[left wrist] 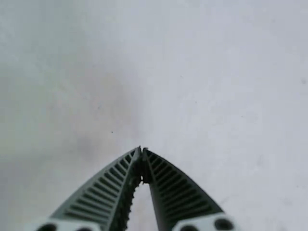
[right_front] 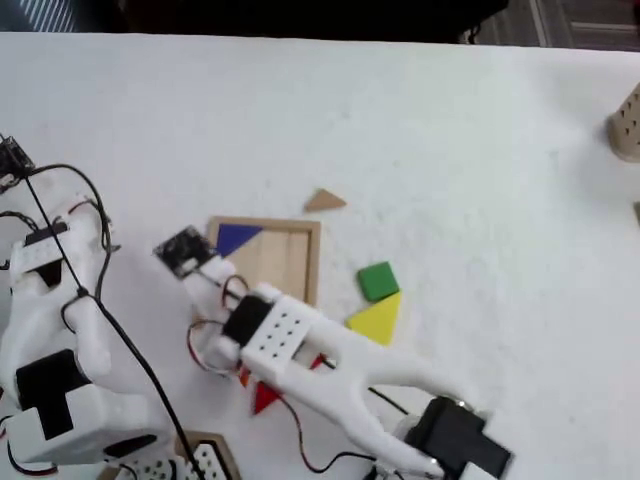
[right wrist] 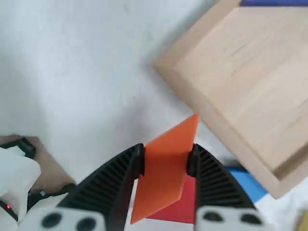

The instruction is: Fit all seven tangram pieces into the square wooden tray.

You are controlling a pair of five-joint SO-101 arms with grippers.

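Right claw (right wrist: 167,153) clamps the orange piece (right wrist: 166,178), long axis aimed at the tray (right wrist: 211,122) rim; left claw (left wrist: 142,152) closed

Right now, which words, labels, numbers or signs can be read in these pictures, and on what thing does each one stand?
None can be read. The square wooden tray, the flat orange tangram piece in the right claw and the green square piece carry no print. The small black circuit board on an arm may bear marks, but they are too small to tell.
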